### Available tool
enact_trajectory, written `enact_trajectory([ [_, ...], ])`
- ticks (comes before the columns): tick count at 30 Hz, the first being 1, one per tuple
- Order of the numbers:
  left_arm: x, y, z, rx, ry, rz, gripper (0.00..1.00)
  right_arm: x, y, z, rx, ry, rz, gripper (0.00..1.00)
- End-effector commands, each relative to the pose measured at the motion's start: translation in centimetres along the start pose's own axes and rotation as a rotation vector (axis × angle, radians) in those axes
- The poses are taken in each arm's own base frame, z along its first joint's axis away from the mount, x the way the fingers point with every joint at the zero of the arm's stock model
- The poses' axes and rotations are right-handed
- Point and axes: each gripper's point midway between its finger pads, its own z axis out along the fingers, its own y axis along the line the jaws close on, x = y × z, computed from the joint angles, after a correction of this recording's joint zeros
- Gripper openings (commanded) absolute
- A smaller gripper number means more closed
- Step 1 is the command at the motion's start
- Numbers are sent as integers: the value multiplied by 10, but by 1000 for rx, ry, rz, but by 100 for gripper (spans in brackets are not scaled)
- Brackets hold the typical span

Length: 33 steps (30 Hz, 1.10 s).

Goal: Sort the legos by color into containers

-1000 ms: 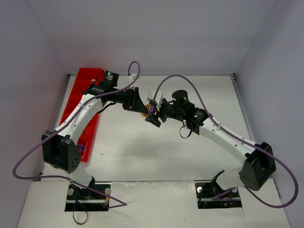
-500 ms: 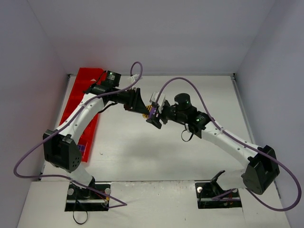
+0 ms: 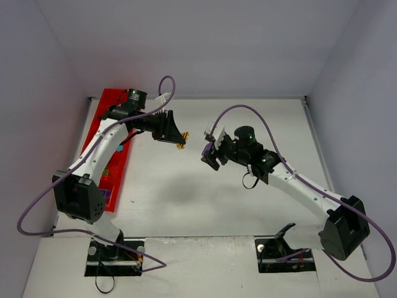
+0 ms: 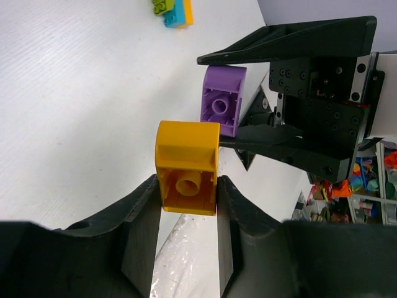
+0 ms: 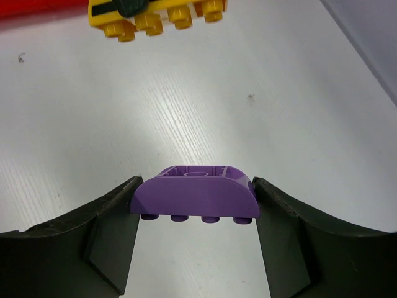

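Currently the left gripper (image 4: 186, 205) pinches a yellow brick (image 4: 187, 166) by its sides; the right gripper (image 5: 195, 208) clamps a purple brick (image 5: 195, 197) endwise. Both hang over the table (image 3: 186, 205), away from the red tray (image 3: 107, 105). Risk: a shallow hold lets a brick slip and drop into the wrong compartment.

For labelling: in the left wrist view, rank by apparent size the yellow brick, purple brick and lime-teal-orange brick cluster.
1. yellow rectangular plastic brick
2. purple curved plastic brick
3. lime-teal-orange plastic brick cluster
Camera nearness makes true sizes unsure.
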Motion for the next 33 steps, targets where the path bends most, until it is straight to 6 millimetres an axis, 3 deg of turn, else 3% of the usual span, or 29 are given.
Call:
enact_trajectory([
  [1, -16, -13, -16, -9, -59, 89, 12, -20, -10, -8, 50, -58, -9, 0],
  [4, -24, 0, -26, -92, -103, 88, 12, -19, -10, -8, 51, -55, -2, 0],
  [7, -47, 40, -53, -311, -219, 58, 12, -20, -9, -8, 49, -57, 5, 0],
  [9, -64, 82, -88, -524, -337, -22, 12, -20, -11, -8, 56, -56, 8, 0],
  [13, -87, 149, -151, -849, -532, -182, 12, -22, -13, -10, 69, -58, 9, 0],
  [15, -97, 176, -173, -972, -600, -227, 12, -24, -13, -11, 72, -63, 10, 0],
  [17, -103, 193, -181, -1041, -628, -253, 12, -26, -14, -11, 74, -67, 10, 0],
  [19, -107, 224, -206, -1155, -675, -322, 12, -27, -15, -12, 79, -69, 10, 0],
  [23, -117, 268, -217, -1246, -721, -395, 12, -29, -16, -13, 88, -72, 14, 0],
  [24, -121, 267, -223, -1249, -748, -397, 12, -29, -16, -13, 88, -72, 15, 0],
  [27, -124, 303, -222, -1272, -749, -459, 12, -28, -18, -13, 97, -68, 23, 0],
  [32, -151, 320, -232, -1252, -825, -460, 13, -26, -19, -15, 109, -57, 32, 0],
  [33, -151, 328, -228, -1249, -818, -467, 21, -24, -19, -15, 109, -49, 36, 0],
])
